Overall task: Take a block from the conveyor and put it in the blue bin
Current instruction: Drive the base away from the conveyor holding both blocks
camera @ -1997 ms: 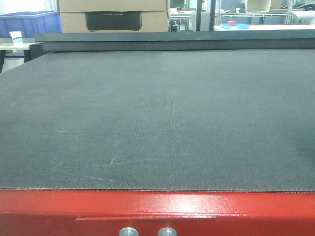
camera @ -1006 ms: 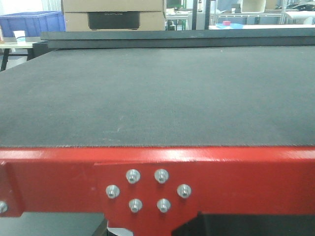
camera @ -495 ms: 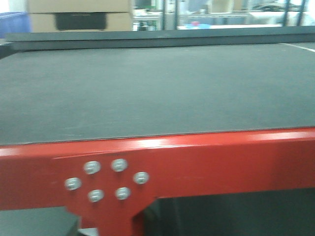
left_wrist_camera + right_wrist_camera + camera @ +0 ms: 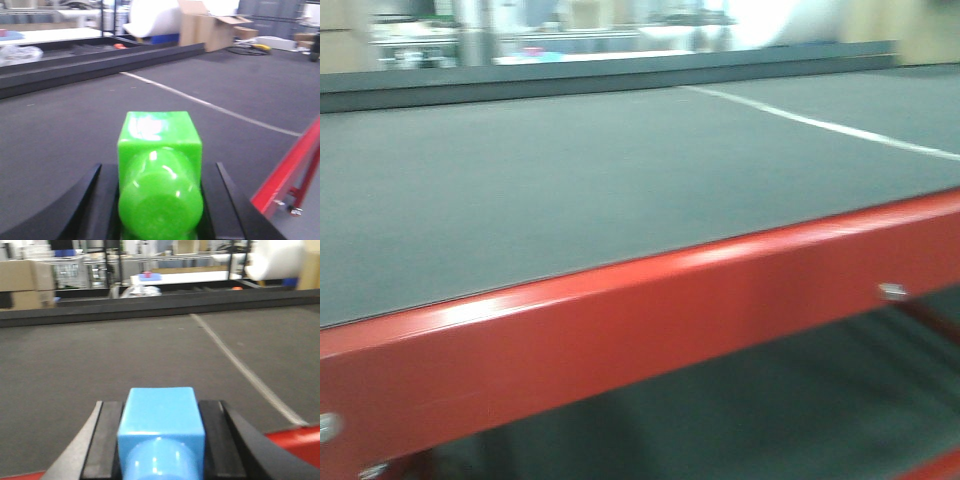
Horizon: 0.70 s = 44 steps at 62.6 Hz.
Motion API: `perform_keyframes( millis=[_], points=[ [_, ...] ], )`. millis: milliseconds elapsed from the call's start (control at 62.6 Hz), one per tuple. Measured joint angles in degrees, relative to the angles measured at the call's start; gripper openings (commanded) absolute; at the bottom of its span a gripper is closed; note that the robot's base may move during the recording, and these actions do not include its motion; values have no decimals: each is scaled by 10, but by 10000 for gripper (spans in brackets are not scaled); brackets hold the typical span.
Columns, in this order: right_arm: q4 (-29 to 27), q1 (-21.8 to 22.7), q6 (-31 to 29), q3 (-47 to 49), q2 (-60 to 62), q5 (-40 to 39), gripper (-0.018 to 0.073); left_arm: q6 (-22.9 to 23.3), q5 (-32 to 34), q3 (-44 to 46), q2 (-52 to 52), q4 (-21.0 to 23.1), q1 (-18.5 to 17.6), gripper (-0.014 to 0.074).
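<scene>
The conveyor's dark grey belt (image 4: 570, 180) fills the front view, blurred, above its glossy red frame (image 4: 650, 310), which slants up to the right. No gripper shows in that view. In the left wrist view my left gripper (image 4: 159, 167) is shut on a bright green block (image 4: 160, 145) with a rounded near end, held over the belt (image 4: 60, 125). In the right wrist view my right gripper (image 4: 161, 405) is shut on a light blue block (image 4: 162, 412) above the belt (image 4: 100, 355). The blue bin is out of view.
A white line (image 4: 820, 125) crosses the belt diagonally at the right. A raised dark rail (image 4: 100, 57) borders the belt's far side. Behind it are an open cardboard box (image 4: 210, 30), a white roll (image 4: 152, 17) and a table (image 4: 190, 276). The red frame edge (image 4: 290, 165) lies at the right.
The front view has swung to the right and blurred. The red frame now slants, the bolt cluster has slid off to the left, and the white line has come further in.
</scene>
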<state>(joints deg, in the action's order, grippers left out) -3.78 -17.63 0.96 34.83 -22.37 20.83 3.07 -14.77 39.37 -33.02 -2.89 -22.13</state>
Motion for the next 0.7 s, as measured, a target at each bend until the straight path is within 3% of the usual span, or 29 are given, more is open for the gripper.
perform_keyframes(
  millis=[703],
  points=[
    [0, 0, 0, 0, 0, 0, -151, 0, 0, 0, 0, 0, 0, -111]
  ],
)
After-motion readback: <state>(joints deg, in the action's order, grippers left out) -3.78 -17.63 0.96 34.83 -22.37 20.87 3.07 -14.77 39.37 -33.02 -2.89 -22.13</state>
